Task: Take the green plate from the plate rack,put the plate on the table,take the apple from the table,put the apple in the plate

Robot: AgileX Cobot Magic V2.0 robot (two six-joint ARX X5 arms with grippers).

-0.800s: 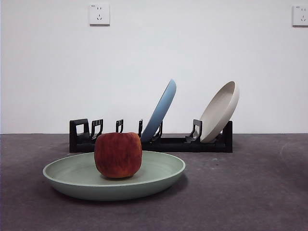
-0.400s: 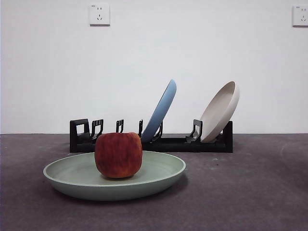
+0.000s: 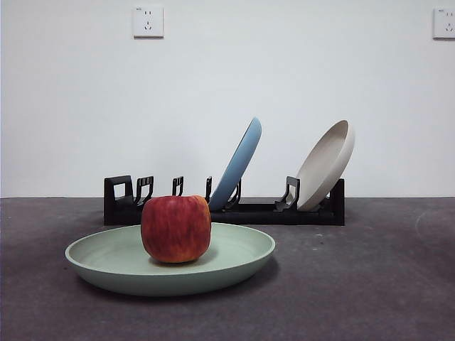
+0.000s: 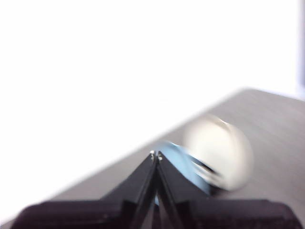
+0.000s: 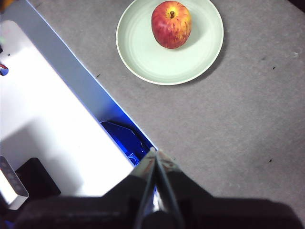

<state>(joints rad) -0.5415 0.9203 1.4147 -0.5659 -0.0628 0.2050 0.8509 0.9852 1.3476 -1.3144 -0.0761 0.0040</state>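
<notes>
The red apple (image 3: 175, 229) stands upright in the green plate (image 3: 234, 261), which lies flat on the grey table (image 3: 355, 284) in front of the black plate rack (image 3: 256, 212). From high above, the right wrist view shows the same apple (image 5: 171, 24) resting in the plate (image 5: 143, 52). My right gripper (image 5: 155, 153) is shut and empty, far from the plate. Also shut with nothing in it, my left gripper (image 4: 156, 154) is raised, and the rack's plates show blurred beyond it. Neither arm appears in the front view.
A light blue plate (image 3: 238, 162) and a cream-beige plate (image 3: 325, 165) lean in the rack. A white and blue structure (image 5: 52, 124) borders the table in the right wrist view. Two wall sockets (image 3: 148, 21) sit high on the white wall.
</notes>
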